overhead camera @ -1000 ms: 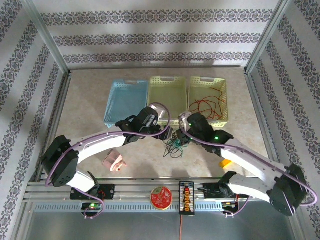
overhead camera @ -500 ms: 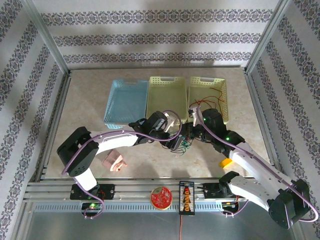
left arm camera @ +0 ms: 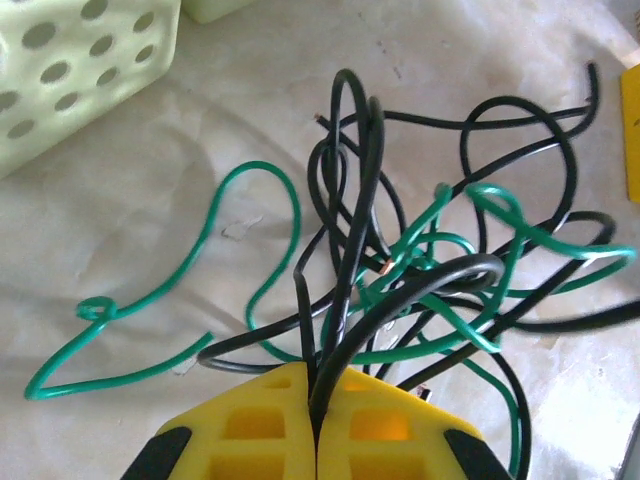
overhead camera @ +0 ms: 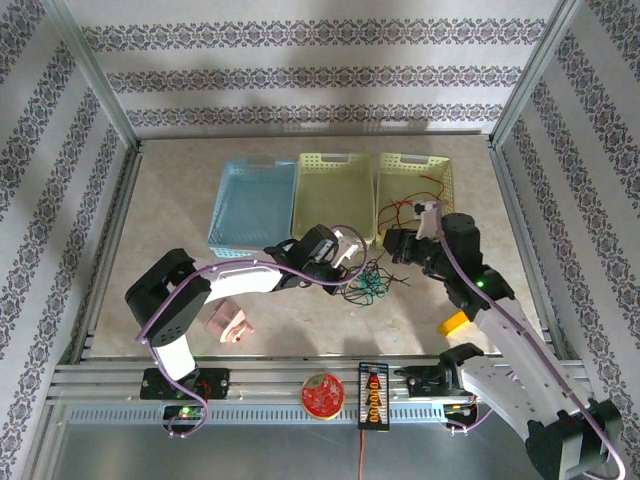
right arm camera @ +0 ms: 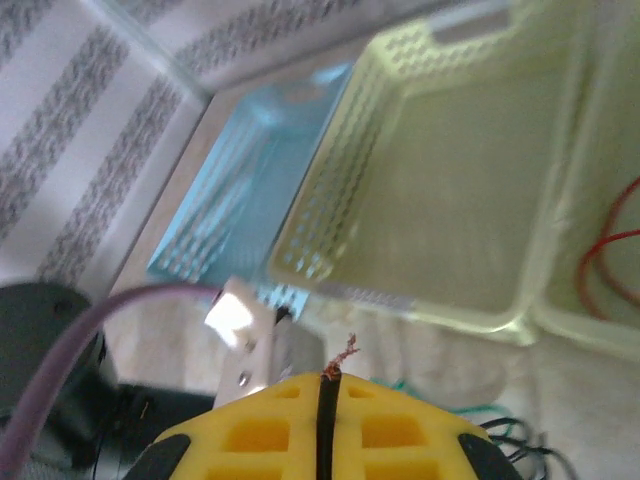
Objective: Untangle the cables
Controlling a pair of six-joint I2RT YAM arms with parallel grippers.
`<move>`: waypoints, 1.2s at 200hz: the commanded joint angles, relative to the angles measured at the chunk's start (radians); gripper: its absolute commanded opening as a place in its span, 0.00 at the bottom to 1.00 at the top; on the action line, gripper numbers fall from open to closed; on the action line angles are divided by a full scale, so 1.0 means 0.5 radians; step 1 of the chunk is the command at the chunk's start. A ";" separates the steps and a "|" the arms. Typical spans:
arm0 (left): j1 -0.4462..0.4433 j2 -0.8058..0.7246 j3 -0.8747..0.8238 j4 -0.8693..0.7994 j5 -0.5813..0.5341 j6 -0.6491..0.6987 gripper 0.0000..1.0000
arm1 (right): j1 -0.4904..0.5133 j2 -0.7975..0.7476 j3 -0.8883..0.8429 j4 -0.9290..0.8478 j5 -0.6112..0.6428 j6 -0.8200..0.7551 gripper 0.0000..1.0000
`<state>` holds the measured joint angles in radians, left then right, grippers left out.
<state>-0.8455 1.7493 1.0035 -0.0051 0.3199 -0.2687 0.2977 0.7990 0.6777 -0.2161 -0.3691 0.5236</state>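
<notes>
- Pale-blue perforated plastic basket (overhead camera: 258,163) far L on beige tabletop (overhead camera: 180,230); middle yellow-green basket (overhead camera: 337,158) just beside it.
- L gripper (left arm camera: 316,400) clenched on black strands of thin green/black cable tangle (left arm camera: 430,270); tangle lying near table centre.
- R gripper (right arm camera: 325,405) clamped on black wire end (right arm camera: 335,362), bare copper tip showing.
- Thin red cables (overhead camera: 410,210) in R yellow-green basket (overhead camera: 415,158).

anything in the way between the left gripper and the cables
Nothing visible does: the left gripper is shut directly on black strands of the cables, with green strands tangled among them.
</notes>
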 commanded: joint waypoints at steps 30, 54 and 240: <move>-0.027 -0.145 -0.188 -0.036 -0.093 -0.014 0.00 | -0.187 -0.276 0.104 -0.172 0.683 0.017 0.07; -0.027 -0.196 -0.263 -0.043 -0.125 -0.029 0.00 | -0.207 -0.349 0.173 -0.266 1.014 -0.039 0.07; -0.013 -0.422 -0.479 -0.175 -0.539 -0.049 0.00 | -0.282 -0.435 0.646 -0.317 2.088 -0.677 0.06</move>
<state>-0.8452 1.5753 0.7952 -0.0299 0.1394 -0.2878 0.1719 0.5831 0.9539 -0.4068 0.5640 0.2520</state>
